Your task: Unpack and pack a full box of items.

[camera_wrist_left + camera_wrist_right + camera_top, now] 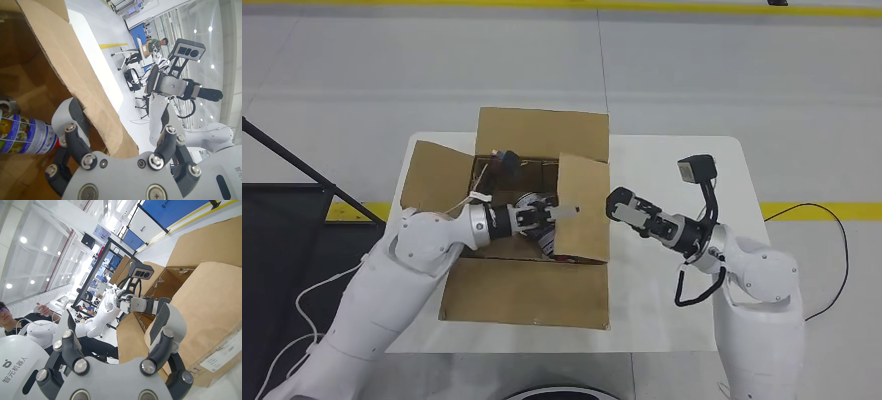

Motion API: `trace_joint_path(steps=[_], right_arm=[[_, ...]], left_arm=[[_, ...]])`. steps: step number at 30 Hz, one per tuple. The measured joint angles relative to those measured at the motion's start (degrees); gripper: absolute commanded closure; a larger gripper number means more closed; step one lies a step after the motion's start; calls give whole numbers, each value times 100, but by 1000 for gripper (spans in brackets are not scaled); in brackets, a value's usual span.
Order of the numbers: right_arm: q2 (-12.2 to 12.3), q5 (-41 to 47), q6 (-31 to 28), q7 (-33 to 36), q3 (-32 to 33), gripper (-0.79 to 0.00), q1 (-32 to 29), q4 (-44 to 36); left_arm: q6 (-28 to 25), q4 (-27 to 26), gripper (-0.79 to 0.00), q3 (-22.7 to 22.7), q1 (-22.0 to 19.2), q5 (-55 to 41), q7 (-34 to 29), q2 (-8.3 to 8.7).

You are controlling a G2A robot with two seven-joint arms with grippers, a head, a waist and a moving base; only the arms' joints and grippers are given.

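A white table (pixel 672 165) sits at the centre of the frame. An open cardboard box (pixel 527 292), flaps spread, rests on the table's frame-left half.

arms (pixel 392 280): white shells | left gripper (pixel 547 215): grey plate (pixel 121 181) (silver screws (pixel 156 193))

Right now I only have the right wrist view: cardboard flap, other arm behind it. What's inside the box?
Observer: A labelled can sits in the box, close to one finger of the left gripper.
Operator: Is the left gripper shut on anything?
Observer: No. It's open, and the edge of the upright flap seems to run between its fingers, one finger inside the box and one outside.
Operator: Where's mine, seen from above?
Observer: The top view puts the right gripper beside that same flap, on its outer side, over the white table. I can't tell whether it touches the flap.
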Motion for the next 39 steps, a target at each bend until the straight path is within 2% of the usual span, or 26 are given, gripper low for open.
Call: trace_joint_path(steps=[8, 20, 28, 39], right_arm=[[132, 66, -58, -151, 322, -785, -394, -453], [335, 221, -90, -409, 1116, -785, -1162, -1116], [436, 389, -236, -553, 1331, -785, -1557, -1115], [551, 686, -518, -961, 1701, -785, -2048, -1100]], left_arm=[[29, -181, -785, 223, -306, 34, 162, -92], [-21, 234, -785, 954, -974, 24, 461, -369], [-193, 712, -785, 1618, -1443, -18, 701, -659], [-223, 1547, -785, 2442, -2023, -125, 610, -1103]])
